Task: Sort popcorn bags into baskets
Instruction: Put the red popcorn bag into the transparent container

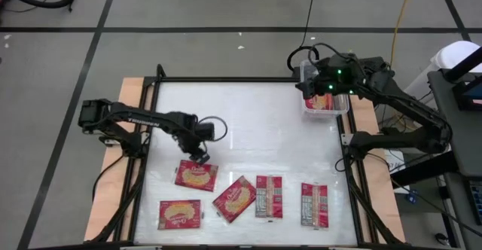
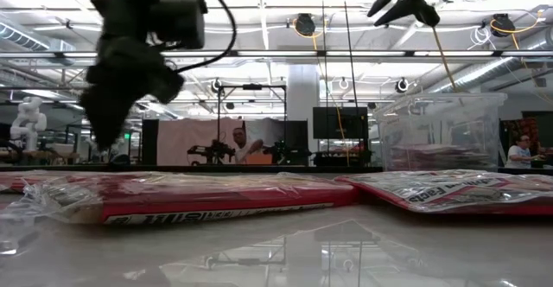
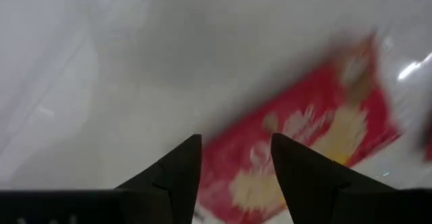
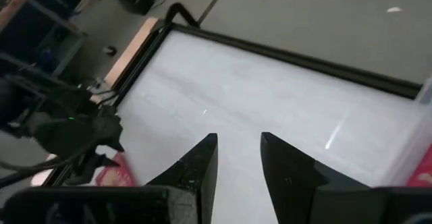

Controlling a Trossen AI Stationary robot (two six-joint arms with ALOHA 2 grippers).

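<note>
left gripper (image 1: 202,158) jaws spread, empty, just above a popcorn bag (image 1: 196,176), right gripper (image 1: 311,86) jaws parted, empty, over basket (image 1: 343,108)

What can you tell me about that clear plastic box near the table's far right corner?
The basket is a small, colourless, see-through plastic bin, rectangular with a rounded rim, standing upright on the table. Red popcorn bags already lie inside. The right gripper hangs above it, open and empty, not touching it.
</note>
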